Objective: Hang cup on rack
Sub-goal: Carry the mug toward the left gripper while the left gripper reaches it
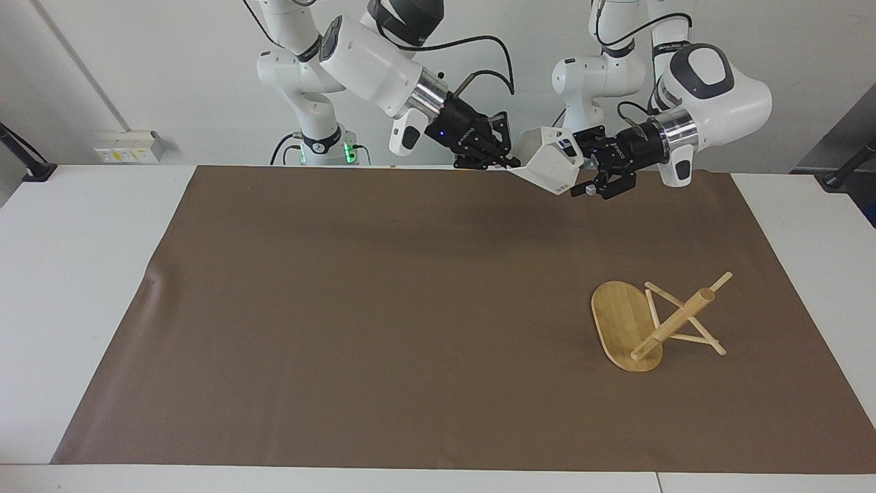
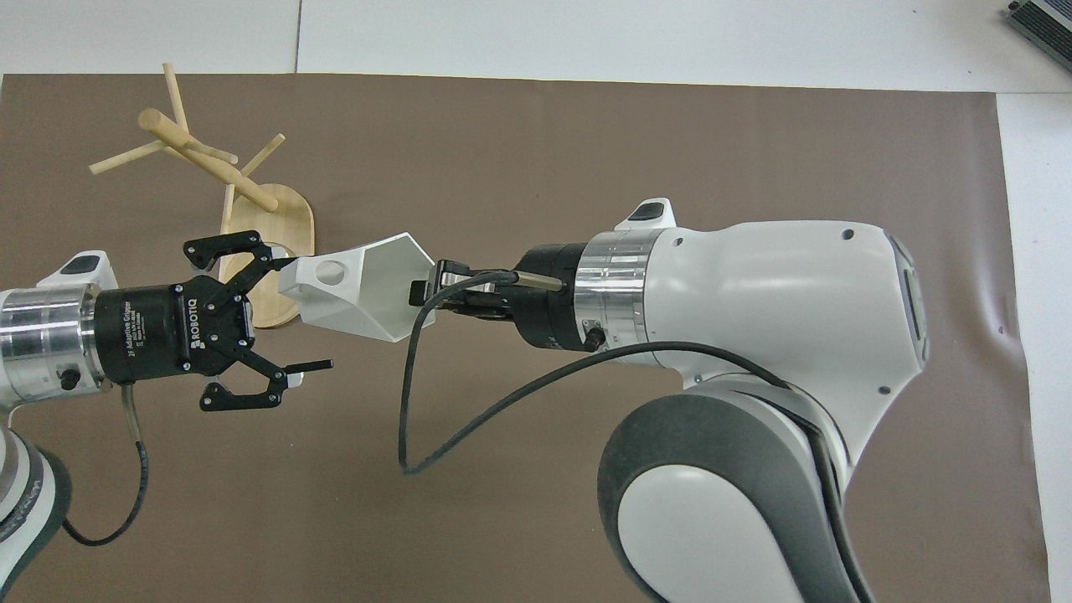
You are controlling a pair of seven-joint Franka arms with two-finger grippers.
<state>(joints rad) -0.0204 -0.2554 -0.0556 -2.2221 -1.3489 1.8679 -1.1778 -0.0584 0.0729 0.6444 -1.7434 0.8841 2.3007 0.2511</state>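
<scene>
While both arms are raised over the robots' edge of the brown mat (image 1: 383, 308), the right gripper (image 1: 494, 159) is clamped on the rim of the small white faceted mug (image 1: 547, 168) with a hexagonal mouth, holding it tipped on its side in the air. The overhead view shows one black finger inside the mouth and the rim wall pinched at that point, with the mug's boxy handle (image 2: 328, 272) and its round hole turned upward.

The left gripper (image 1: 594, 177) has its fingers spread wide apart and holds nothing. It stands at the mug's base end, facing the right gripper across the mug. In the overhead view one fingertip (image 2: 285, 263) appears to meet the mug at the handle end, and the other (image 2: 316, 365) stands well clear of the mug. In the facing view the fingers lie close against the mug's base; whether they touch cannot be told.

The light bamboo mug tree (image 1: 655, 322) stands upright on the mat toward the left arm's end of the table. Its flat oval base (image 1: 619, 322) lies flat on the mat, and its thick round post (image 1: 674, 322) and thin crossing pegs rise above it. It is well apart from the mug and both grippers.

The overhead view makes the left gripper overlap the oval base (image 2: 285, 226); the facing view shows that gripper high and well clear of it.
</scene>
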